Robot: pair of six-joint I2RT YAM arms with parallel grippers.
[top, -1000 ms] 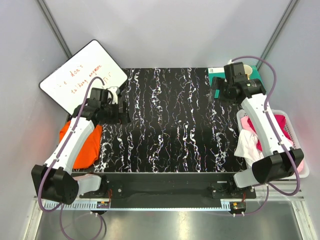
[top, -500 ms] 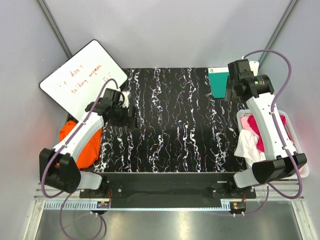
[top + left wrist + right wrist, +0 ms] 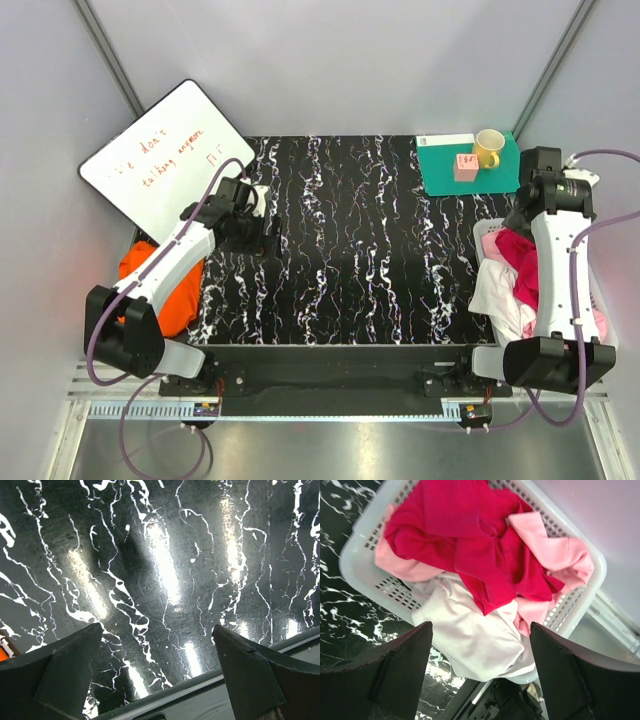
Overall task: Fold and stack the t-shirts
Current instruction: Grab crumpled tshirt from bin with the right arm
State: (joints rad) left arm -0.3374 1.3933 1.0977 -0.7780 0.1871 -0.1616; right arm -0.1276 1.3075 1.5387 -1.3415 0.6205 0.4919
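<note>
A white basket [image 3: 364, 544] at the table's right edge holds a heap of t-shirts: a magenta-red one [image 3: 470, 540] on top, a pale pink one [image 3: 565, 560] beside it, and a white one [image 3: 470, 635] spilling over the near rim. My right gripper [image 3: 480, 626] hangs open above this heap, touching nothing. In the top view it [image 3: 538, 188] stands over the basket's far end. An orange t-shirt [image 3: 165, 285] lies off the table's left side. My left gripper [image 3: 156, 629] is open over bare black marbled table [image 3: 165, 570], empty, near the left edge [image 3: 255, 218].
A whiteboard [image 3: 165, 160] with red writing leans at the back left. A green mat [image 3: 445, 172] at the back right carries a yellow mug [image 3: 489, 147] and a small pink cube [image 3: 465, 166]. The table top runs under my left fingers.
My right arm has swung from over the green mat to the right, above the basket, uncovering the mug and cube. My left gripper has shifted slightly right over the table.
</note>
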